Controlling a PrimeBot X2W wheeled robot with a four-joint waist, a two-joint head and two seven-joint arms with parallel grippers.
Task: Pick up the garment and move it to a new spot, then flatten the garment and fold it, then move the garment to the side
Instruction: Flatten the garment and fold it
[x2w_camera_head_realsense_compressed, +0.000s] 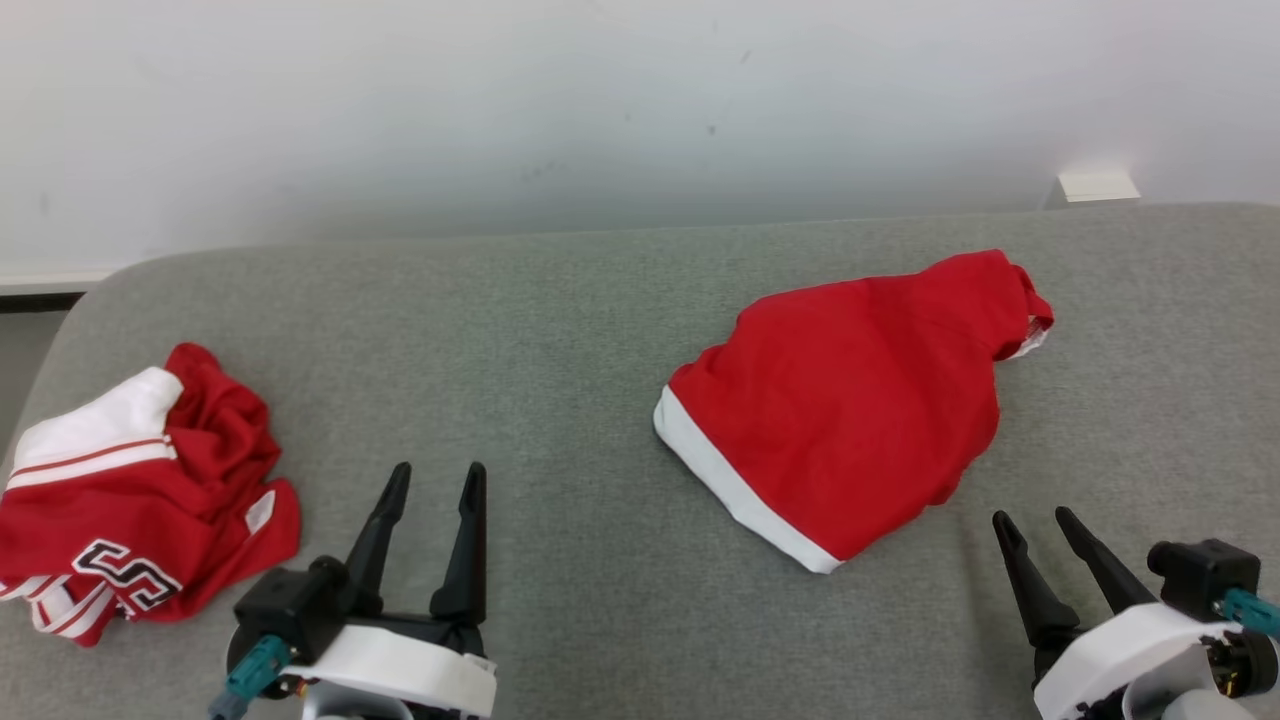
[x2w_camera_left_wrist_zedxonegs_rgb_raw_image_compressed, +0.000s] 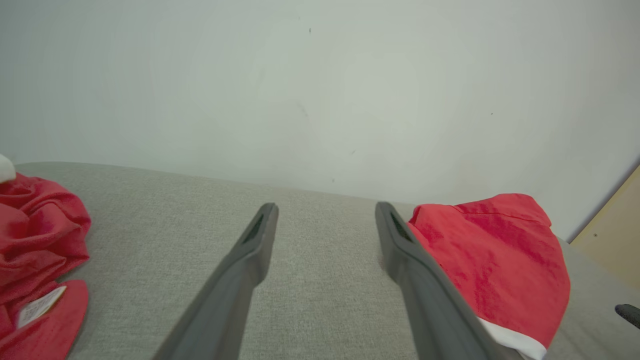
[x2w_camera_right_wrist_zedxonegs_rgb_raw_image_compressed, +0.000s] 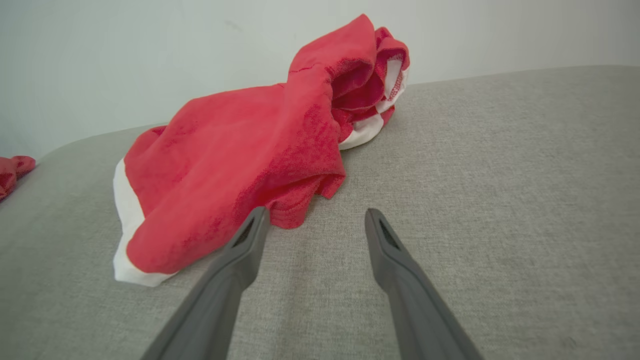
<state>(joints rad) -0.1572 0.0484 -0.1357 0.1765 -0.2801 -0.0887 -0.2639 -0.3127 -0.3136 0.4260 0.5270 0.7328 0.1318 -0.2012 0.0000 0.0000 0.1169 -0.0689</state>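
both pincers are open and hold nothing. the left pincer (x2w_camera_head_realsense_compressed: 437, 474) sits at the lower left of the head view and the right pincer (x2w_camera_head_realsense_compressed: 1032, 516) at the lower right, each with its fingers spread over bare cloth of the grey fabric-covered counter (x2w_camera_head_realsense_compressed: 560, 330).

the crumpled garment (x2w_camera_head_realsense_compressed: 150, 480), red and white with black lettering, lies bunched at the far left edge of the head view, just beside the left pincer. a second garment (x2w_camera_head_realsense_compressed: 850, 400), red with a white band, lies fairly flat in the right half, near the right pincer. it looks not yet dealt with, so the step in hand is probably the pick-up of this second one.

to do that well, the right pincer should reach towards the top of the frame and come down on a raised ridge of the garment, not on a flat skirt of cloth. a ridge lets both fingers bite through fabric rather than skate over it. gripping near a hem or the white band would help the piece hang open when lifted. the drop spot is best taken in the bare middle of the counter, well apart from the crumpled garment, so neither piece drags the other. loose mesh-like cloth may slip, so the lift should be slow.
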